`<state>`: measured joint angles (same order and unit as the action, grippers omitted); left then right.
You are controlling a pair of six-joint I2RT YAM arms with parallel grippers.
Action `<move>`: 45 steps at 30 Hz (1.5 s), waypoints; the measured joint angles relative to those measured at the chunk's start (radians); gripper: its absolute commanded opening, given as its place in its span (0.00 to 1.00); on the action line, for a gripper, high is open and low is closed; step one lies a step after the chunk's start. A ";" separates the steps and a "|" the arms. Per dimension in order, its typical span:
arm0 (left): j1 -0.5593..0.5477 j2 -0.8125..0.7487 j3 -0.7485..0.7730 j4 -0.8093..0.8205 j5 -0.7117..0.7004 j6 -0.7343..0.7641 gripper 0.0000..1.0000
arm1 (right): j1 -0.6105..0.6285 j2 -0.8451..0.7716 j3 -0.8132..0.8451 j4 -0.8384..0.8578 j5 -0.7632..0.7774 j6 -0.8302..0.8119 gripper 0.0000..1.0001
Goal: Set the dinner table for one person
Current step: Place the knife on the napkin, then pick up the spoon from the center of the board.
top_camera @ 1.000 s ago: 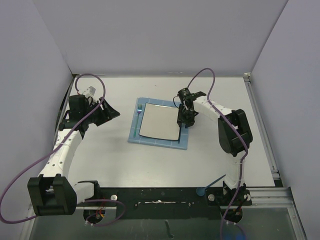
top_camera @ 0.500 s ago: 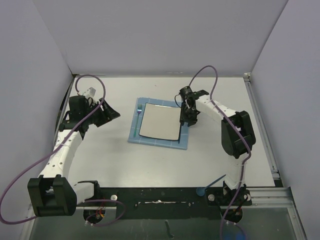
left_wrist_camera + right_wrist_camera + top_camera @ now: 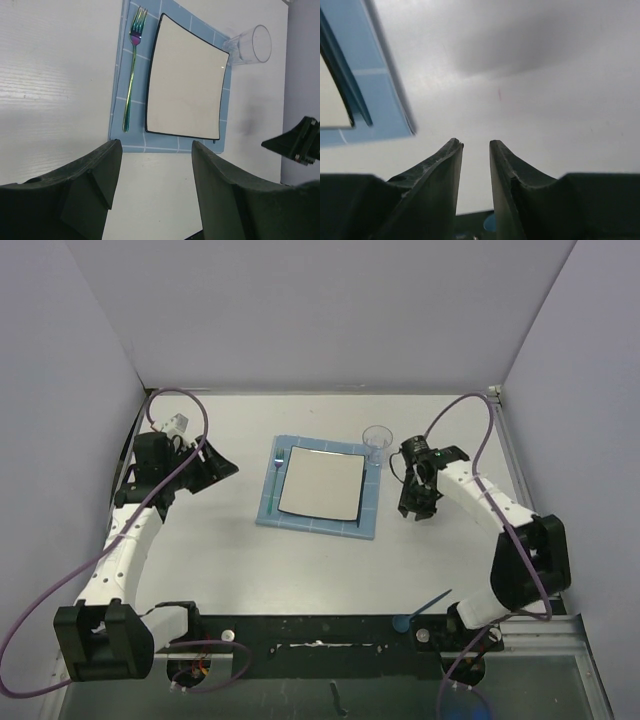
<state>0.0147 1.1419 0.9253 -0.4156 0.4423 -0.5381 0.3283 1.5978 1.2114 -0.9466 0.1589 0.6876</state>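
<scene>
Left arm: elbow bent, left claw (image 3: 218, 466) released, jaws wide, empty, at 9 o'clock of placemat (image 3: 315, 528). White worktop (image 3: 300, 570) under everything, bare between them. Right arm: extended, right claw (image 3: 411, 510) angled down, narrowly parted, empty, at 3 o'clock near the placemat's edge.

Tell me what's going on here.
A robot is setting a place on the dinner table. A blue placemat holds a square plate, a fork left of it, a clear glass at the mat's far right corner. The right gripper hovers empty beside the mat; the left gripper sits open, off left.
</scene>
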 measured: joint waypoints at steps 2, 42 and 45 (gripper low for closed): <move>0.003 0.000 0.000 0.001 0.002 0.000 0.56 | 0.022 -0.129 -0.112 -0.038 0.006 0.035 0.30; 0.008 0.005 0.031 0.013 0.066 -0.002 0.56 | 0.434 -0.241 -0.359 -0.489 0.053 0.544 0.00; 0.008 0.026 0.031 0.013 0.066 0.000 0.56 | 0.512 -0.254 -0.381 -0.501 0.034 0.609 0.00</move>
<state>0.0227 1.1679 0.9558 -0.4030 0.5079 -0.5381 0.8406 1.3441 0.8299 -1.4475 0.1932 1.2968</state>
